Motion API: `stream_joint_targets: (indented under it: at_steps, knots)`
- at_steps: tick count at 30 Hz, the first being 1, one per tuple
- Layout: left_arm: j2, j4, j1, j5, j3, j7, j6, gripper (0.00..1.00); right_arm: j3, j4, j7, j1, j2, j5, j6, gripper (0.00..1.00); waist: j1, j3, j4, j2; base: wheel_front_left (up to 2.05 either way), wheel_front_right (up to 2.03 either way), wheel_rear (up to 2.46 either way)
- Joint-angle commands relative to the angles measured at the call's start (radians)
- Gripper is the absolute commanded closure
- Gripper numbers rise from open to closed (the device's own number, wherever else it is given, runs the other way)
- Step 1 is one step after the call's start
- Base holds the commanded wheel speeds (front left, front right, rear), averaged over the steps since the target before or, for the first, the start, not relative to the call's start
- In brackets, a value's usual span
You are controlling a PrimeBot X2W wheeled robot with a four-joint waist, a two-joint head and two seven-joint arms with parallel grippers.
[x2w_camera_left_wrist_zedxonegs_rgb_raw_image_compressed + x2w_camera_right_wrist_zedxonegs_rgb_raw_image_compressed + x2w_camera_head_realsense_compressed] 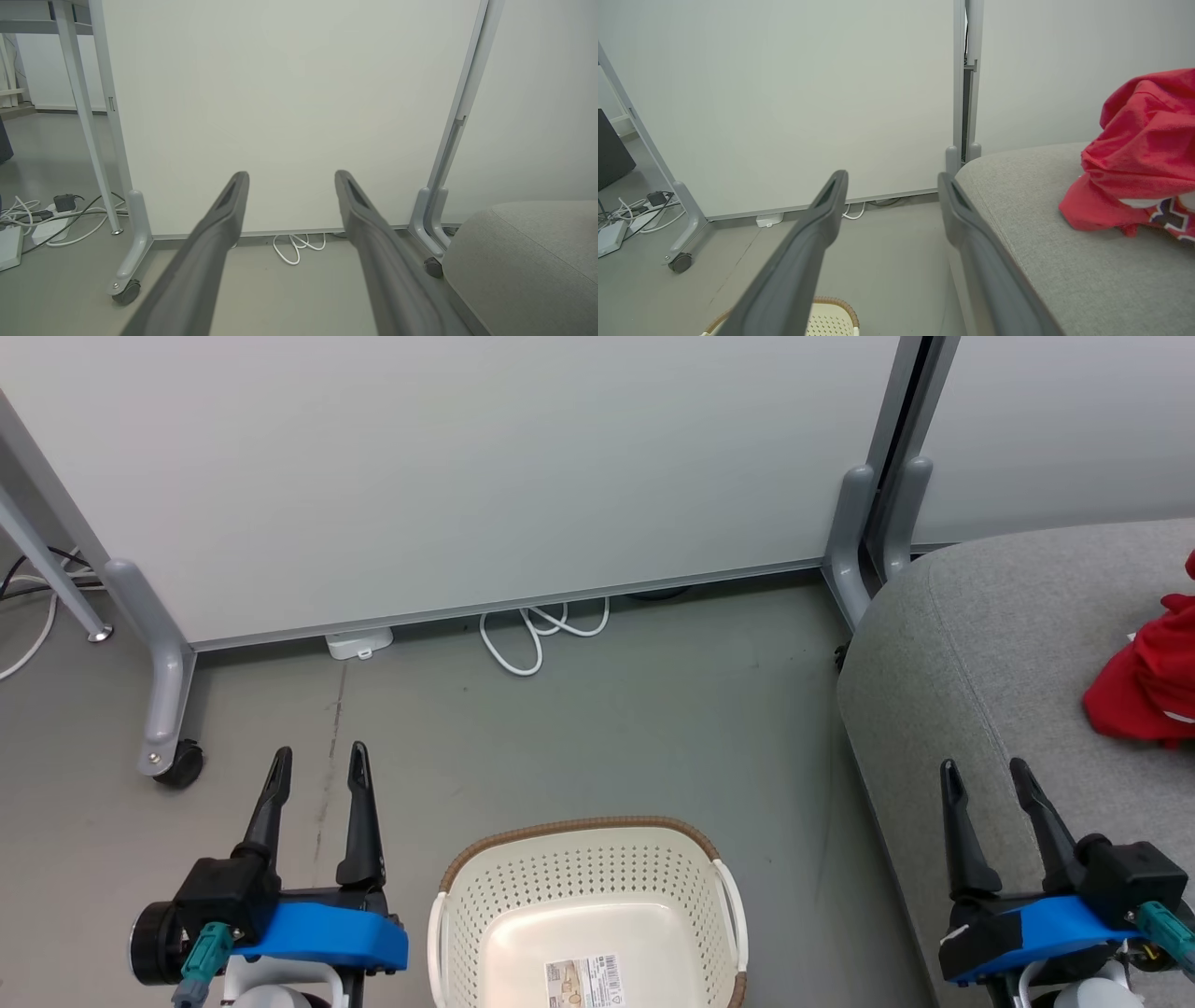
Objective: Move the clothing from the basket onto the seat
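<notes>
The big grey seat [980, 663] is on the right, the basket [579, 826] looks empty, the red clothing [1144, 695] lies on the seat ahead of the nearer right gripper [983, 765], and it and the left gripper [320, 749] are open, holding nothing

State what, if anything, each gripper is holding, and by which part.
Nothing is held. The left gripper and the right gripper are both open and empty; the clothing lies on the seat, apart from them.

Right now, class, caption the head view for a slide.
Clothing lies on the seat, the basket shows a bare floor, left gripper and right gripper open.
</notes>
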Motion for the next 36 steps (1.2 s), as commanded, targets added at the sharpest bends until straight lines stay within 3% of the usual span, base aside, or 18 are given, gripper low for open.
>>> stream_joint_targets:
  at_steps: [1, 2, 8, 36]
  knots:
    - [-0.001, 0.0, 0.002, 0.006, -0.002, -0.003, 0.006, 0.0, 0.001, 0.0, 0.0, 0.001, 0.0, 0.001, 0.0, 0.0, 0.0, 0.0, 0.001, 0.0, 0.0, 0.0, 0.0]
    - [0.0, 0.003, 0.001, 0.001, 0.0, 0.0, 0.0, 1.0, 0.001, 0.003, 0.0, 0.0, 0.0, 0.001, 0.0, 1.0, 0.0, 0.0, 0.001, 0.0, 0.0, 0.0, 0.0]
    - [-0.001, 0.046, 0.03, -0.013, 0.002, 0.011, -0.001, 1.0, -0.001, 0.046, 0.005, 0.01, 0.005, 0.014, 0.0, 1.0, 0.0, -0.001, 0.001, 0.0, 0.0, 0.0, 0.0]
    - [-0.001, 0.032, 0.008, -0.501, 0.057, 0.137, -0.023, 1.0, -0.012, 0.014, 0.134, 0.002, 0.009, 0.514, 0.0, 1.0, 0.0, -0.007, 0.002, 0.0, 0.0, 0.0, 0.0]
